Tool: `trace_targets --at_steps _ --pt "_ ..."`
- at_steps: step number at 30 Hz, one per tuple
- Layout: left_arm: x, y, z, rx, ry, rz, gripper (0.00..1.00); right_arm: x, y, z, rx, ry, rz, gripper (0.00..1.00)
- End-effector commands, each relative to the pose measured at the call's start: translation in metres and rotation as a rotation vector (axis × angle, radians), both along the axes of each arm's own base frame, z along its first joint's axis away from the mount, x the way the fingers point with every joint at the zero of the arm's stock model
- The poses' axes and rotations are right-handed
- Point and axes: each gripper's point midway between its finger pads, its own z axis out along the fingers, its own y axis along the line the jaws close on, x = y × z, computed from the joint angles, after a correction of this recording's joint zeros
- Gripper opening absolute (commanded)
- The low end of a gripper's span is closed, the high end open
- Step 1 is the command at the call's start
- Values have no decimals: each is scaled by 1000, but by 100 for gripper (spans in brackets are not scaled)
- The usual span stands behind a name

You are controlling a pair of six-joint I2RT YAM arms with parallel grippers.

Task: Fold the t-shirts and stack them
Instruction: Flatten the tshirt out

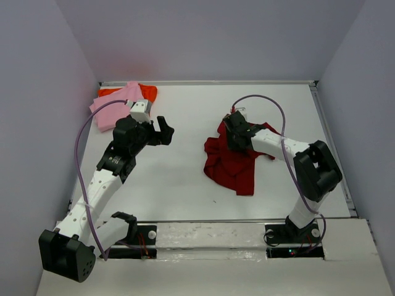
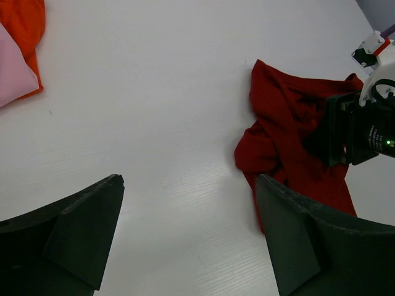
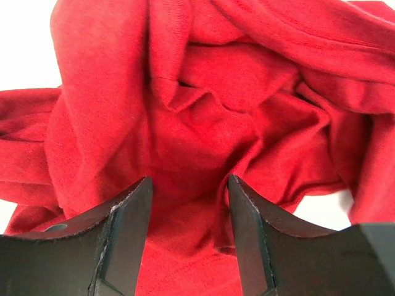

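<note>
Left hand (image 2: 188,179) wide apart, right hand (image 3: 189,180) apart over red t-shirt (image 1: 229,163), long axis near-far.

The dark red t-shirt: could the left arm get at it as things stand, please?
Probably yes: only bare table lies between the open left gripper and the dark red t-shirt; the right gripper is over its back part.

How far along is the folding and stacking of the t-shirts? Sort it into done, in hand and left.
Done: the pink shirt lies folded on the orange shirt, far left corner. In hand: the right gripper, jaws apart, is down at the crumpled red shirt; the left gripper hangs open, empty. Left: fold the red shirt and stack it.
</note>
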Motion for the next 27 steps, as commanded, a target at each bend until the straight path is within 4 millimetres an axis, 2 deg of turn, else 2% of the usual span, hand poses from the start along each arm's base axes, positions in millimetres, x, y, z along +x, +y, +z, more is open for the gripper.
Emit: trace_targets --at_steps 1,4,9,11,15,22,23,24,25,26,27 --pt "1 -2 12 -2 -44 -14 97 -4 -13 17 -39 -38 -36 57" --pt "0 -3 12 -3 -43 -15 97 -14 -23 10 -62 -21 -56 57" --pt "0 -4 12 -5 -43 -21 97 -24 -36 16 -71 -47 -87 57" --pt "0 -4 12 -5 -41 -22 97 -28 -39 10 -76 -35 -92 57" --pt "0 -5 11 -5 -41 -24 97 -37 -42 -1 -80 -5 -104 57" --pt "0 -5 12 -6 -44 -26 97 -38 -41 -2 -76 5 -106 55" --pt "-1 -5 13 -6 -46 -24 97 -38 -41 -2 -75 6 -106 51" --pt "0 -5 13 -5 -46 -23 97 -38 -42 -3 -76 6 -107 34" --pt "-1 -5 13 -5 -48 -24 97 -38 -42 -3 -76 6 -107 34" --pt "-1 -5 13 -6 -47 -23 97 -37 -41 -2 -75 5 -108 22" --pt "-1 -5 14 -6 -49 -23 97 -37 -41 -2 -78 3 -109 17"
